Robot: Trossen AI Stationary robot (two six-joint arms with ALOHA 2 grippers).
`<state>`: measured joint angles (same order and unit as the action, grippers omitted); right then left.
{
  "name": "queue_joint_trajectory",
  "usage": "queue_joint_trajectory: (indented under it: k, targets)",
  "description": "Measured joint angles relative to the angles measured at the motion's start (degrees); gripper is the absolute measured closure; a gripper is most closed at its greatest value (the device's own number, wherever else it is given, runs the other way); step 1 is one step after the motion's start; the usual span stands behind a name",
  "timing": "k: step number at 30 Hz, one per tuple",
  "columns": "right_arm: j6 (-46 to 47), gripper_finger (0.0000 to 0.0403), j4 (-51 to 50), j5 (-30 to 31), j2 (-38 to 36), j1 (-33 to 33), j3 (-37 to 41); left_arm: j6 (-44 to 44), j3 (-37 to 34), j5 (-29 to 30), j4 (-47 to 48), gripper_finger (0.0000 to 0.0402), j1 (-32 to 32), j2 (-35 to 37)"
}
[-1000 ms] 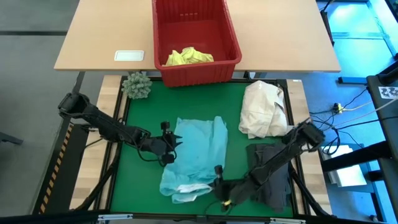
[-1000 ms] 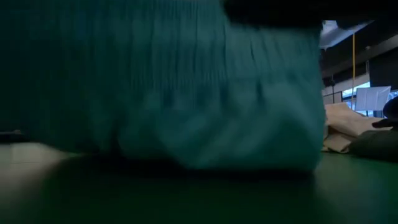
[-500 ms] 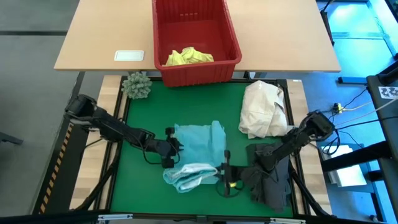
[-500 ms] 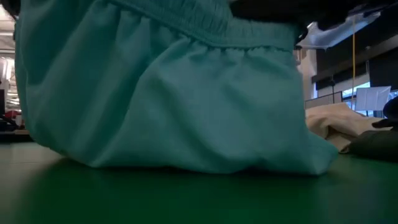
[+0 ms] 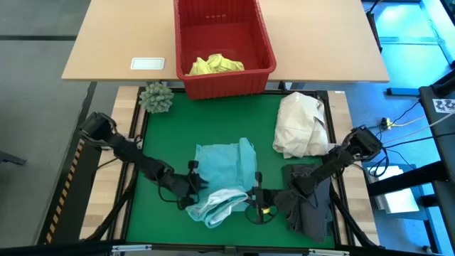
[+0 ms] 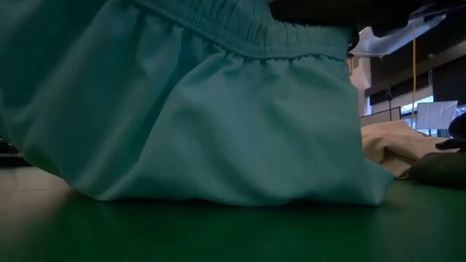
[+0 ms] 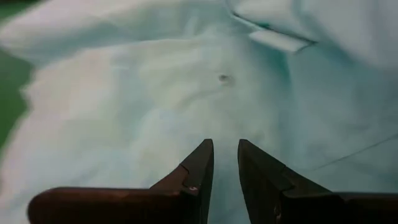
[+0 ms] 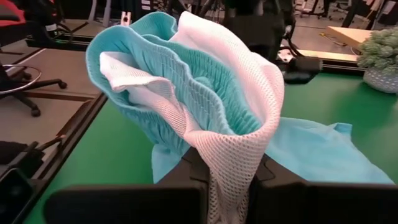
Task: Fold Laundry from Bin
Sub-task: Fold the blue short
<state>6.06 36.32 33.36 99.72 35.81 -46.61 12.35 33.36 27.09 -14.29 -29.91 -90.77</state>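
- The turquoise shorts (image 6: pixel 204 116) fill the low view, hiding most of the table beyond.
- They lie half-folded on the green mat (image 5: pixel 163 142), white mesh lining showing.
- The right gripper (image 5: pixel 257 210) is clamped on their bunched waistband.
- The left gripper (image 5: pixel 193 198), nearly closed, presses at their edge; any grip is unclear.

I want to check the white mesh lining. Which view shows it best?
The right wrist view: the mesh hangs close up, shut in the right tool. High view shows a pale bit; the low and left wrist views show none clearly.

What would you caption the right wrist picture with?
Right pincer shut on turquoise shorts, white mesh lining showing.
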Motion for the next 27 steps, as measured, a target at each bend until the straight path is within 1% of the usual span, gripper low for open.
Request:
queue_joint_trajectory:
  k: [3, 8, 13, 16, 18, 20, 23, 27]
  targets:
    - [0.00, 0.0374, 0.00, 0.07, 0.00, 0.27, 0.00, -0.45, 0.00, 4.65, 3.32, 0.0333, -0.52, 2.67]
    - [0.01, 0.0374, 0.32, 0.14, 0.02, 0.14, 0.00, -0.21, 0.00, 9.79, 10.80, 0.0333, -0.50, 8.76]
    - [-0.54, 0.0374, 2.80, -0.36, -0.76, 0.16, 0.00, -0.71, 0.00, 11.94, 11.63, 0.0333, -0.73, 16.61]
    - [-0.68, 0.0374, 2.82, -0.45, -2.78, 0.18, 0.00, -1.53, 0.02, 16.06, 14.19, 0.0333, -1.08, 20.28]
    - [-0.70, 0.0374, 2.42, 0.47, -3.97, 0.16, -0.02, -2.22, 0.01, 18.69, 14.71, 0.0333, -1.16, 21.83]
    - [-0.70, 0.0374, 1.21, 1.65, -4.83, -0.37, -0.02, -2.74, 0.02, 20.04, 14.78, 0.0333, -1.14, 22.83]
    - [1.45, 0.0374, -1.76, 2.03, -5.47, -2.31, -0.02, -3.73, 0.02, 20.22, 14.76, 0.0333, -1.14, 23.31]
    - [6.22, 0.0374, -6.87, 1.38, -5.51, -6.74, -0.02, -3.95, 0.01, 20.22, 14.85, 0.0333, -1.14, 23.31]
